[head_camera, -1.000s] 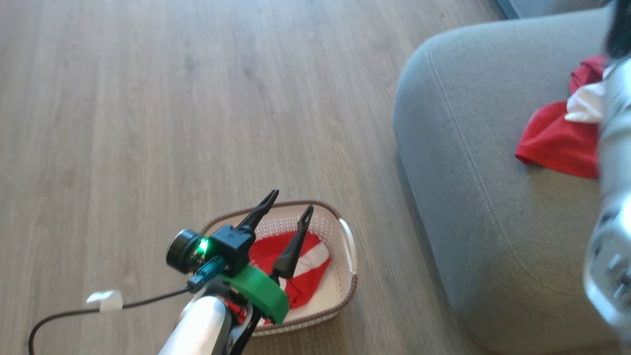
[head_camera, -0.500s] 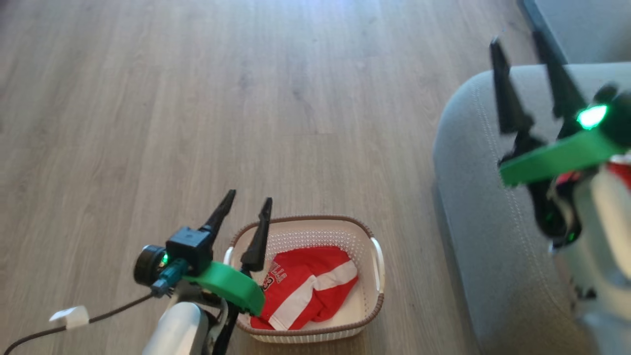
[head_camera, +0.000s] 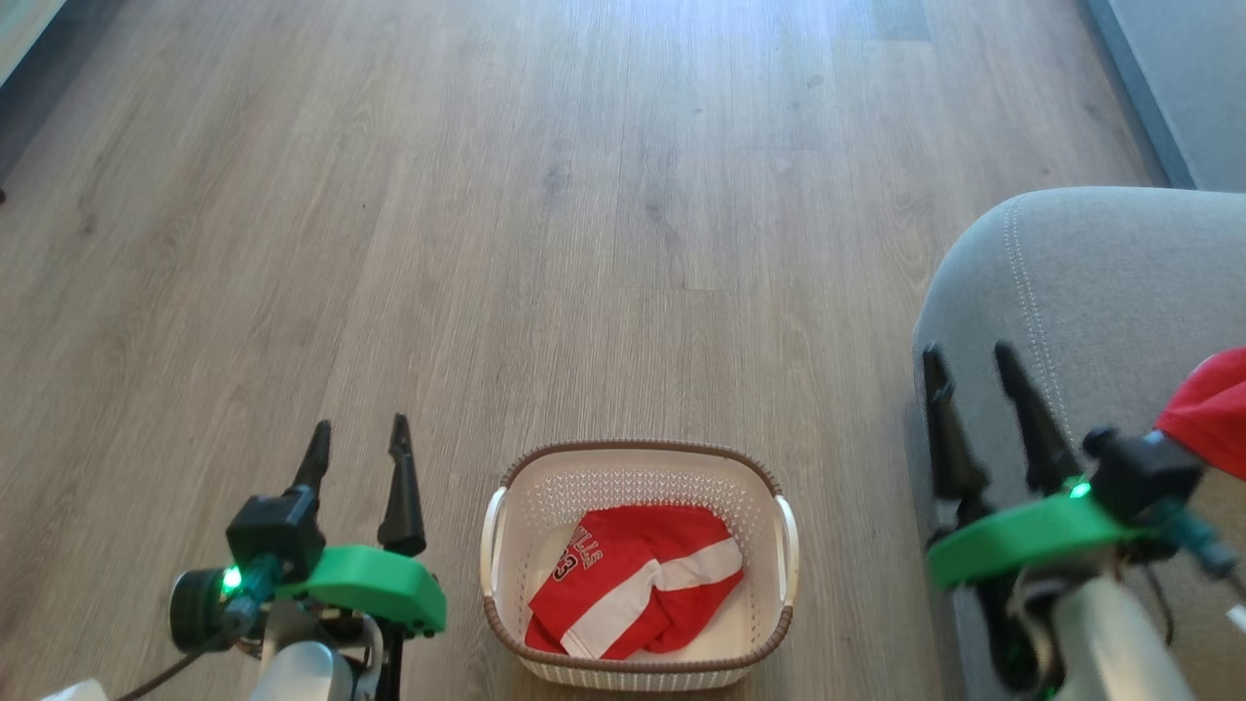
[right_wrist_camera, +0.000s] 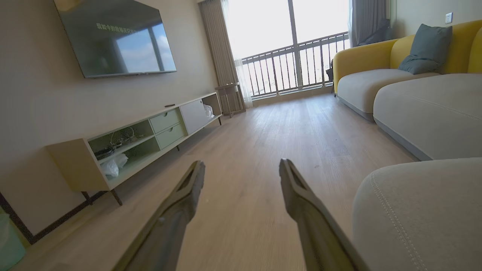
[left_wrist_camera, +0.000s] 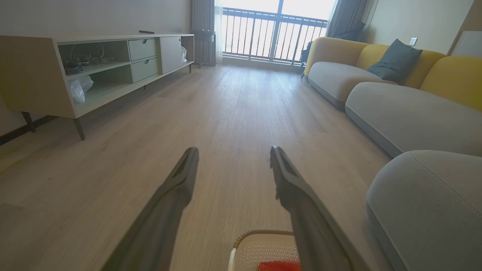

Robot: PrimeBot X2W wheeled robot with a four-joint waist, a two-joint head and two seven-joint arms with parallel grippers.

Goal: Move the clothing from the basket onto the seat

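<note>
Wood-plank floor takes up most of the head view. Seat, grey with a rounded corner and a pale stitch line, sits at the right, a strip of bare floor between it and the basket. Low media cabinet stands along the wall in the left wrist view. It has 2 open shelves, the upper shelf holding tangled cords, the lower a white plastic bag. Its 2 drawers and 1 door are closed.

Basket, white and perforated, with a brown rim and 2 white handles, stands upright on the floor between the 2 arms. It contains 1 red garment with a white stripe and printed lettering, crumpled and covering most of the bottom. 2nd red garment lies on the seat at the head view's right edge, partly hidden behind the right arm's hardware.

Left gripper: fingers spread with nothing between them, over the floor just left of the basket and clear of its rim. Right gripper: fingers spread and empty, over the seat's left edge, pointing away from the robot. Both wrist views look down the room, with fingers parted above open floor.
</note>
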